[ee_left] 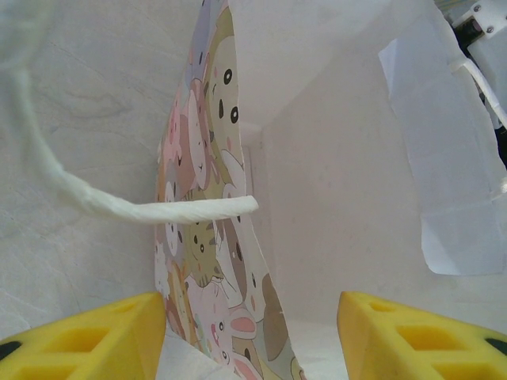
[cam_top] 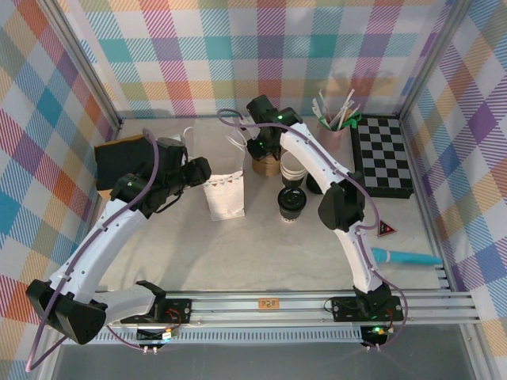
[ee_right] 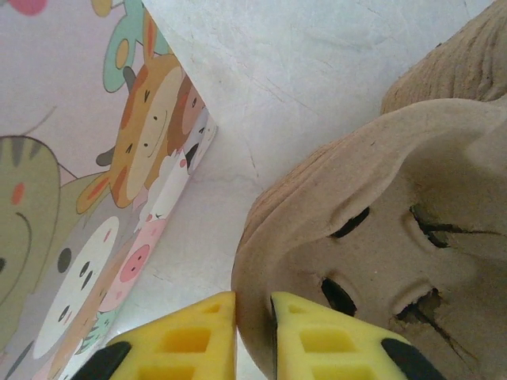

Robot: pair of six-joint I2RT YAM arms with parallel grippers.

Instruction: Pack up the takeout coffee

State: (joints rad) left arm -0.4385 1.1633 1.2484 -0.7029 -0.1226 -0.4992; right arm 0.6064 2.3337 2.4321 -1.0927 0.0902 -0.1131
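At the left edge of the counter [cam_top: 238,253] sits a dark box [cam_top: 123,158], just behind the left arm. The left tool [cam_top: 196,171] reaches to the left side of a white paper bag [cam_top: 224,196] standing upright near the middle. In the left wrist view this tool [ee_left: 249,309] is wide. One yellow finger [ee_left: 87,336] is outside the bag's cartoon-printed wall [ee_left: 202,237] and the other is over the white inside. The wall runs just beside the outer finger, not pinched. The bag's cord handle [ee_left: 158,210] arcs across in front.

Right of the bag and apart from it, the coffee [cam_top: 291,202] stands upright on the counter with its black lid on. It is just in front of a stack of white cups [cam_top: 292,174], and neither tool touches it.

Left of the cups lies a brown pulp carrier [cam_top: 267,165], with the right tool [cam_top: 263,149] down on it. In the right wrist view that tool [ee_right: 253,309] is narrow, its fingers [ee_right: 186,336] nearly together with the rim of the carrier [ee_right: 372,229] between them, not yet pinched. The printed bag [ee_right: 71,198] is to the left.

Further right are a cup of utensils [cam_top: 333,127], a checkered board [cam_top: 384,154], a small red triangle [cam_top: 387,229] and a blue item [cam_top: 405,256].
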